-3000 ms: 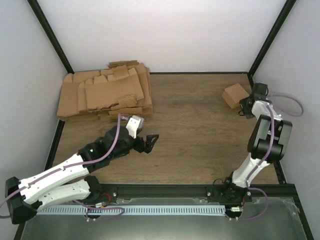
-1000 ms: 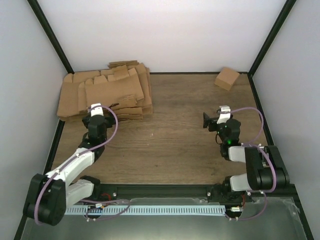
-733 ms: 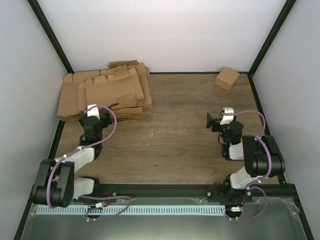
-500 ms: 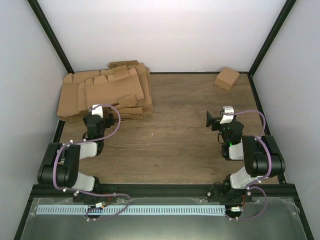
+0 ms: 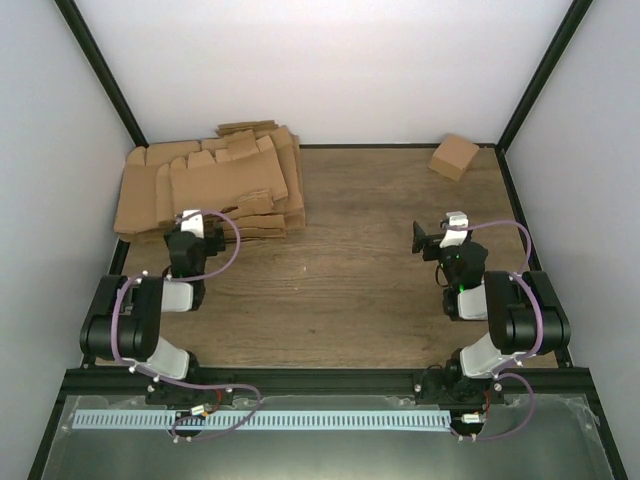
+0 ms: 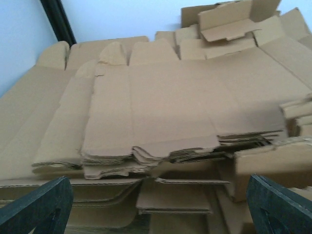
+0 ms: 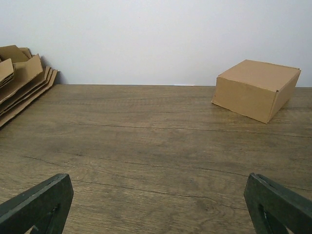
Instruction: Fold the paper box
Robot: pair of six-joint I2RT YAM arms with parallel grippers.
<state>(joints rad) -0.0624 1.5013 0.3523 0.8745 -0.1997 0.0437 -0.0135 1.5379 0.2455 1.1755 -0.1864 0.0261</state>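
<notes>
Finding the paper box point(image 5: 454, 157) sitting as a closed cuboid in the far right corner of the table point(image 5: 360, 270), further back than three seconds ago, when lying just beside the right gripper point(image 5: 422, 238); seeing the box point(image 7: 257, 89) in the right wrist view standing flat on the wood, touching nothing else; reading that gripper as spread wide and holding nothing, its fingertips point(image 7: 39, 204) framing bare table, well apart from the box; noting the right arm now pulled back and folded near its base, hardly shifting over the last second.

Seeing the left gripper point(image 5: 198, 226) having swung away from the middle of the table to face the pile of cardboard blanks point(image 5: 210, 185), its arm folding back toward its base during the last second; finding its fingers point(image 6: 44, 207) likewise apart and empty, pointing at the near edge of the pile point(image 6: 170, 112), and, as far as visible, not touching it.

Judging the box already folded and let go, and the work on this piece looking finished; guessing at both arms settling to rest, or at the left one lining up for a fresh blank, without being able to tell which; watching, in the latter case, for several sheets lifting together, the stack lying loose and untidy.
</notes>
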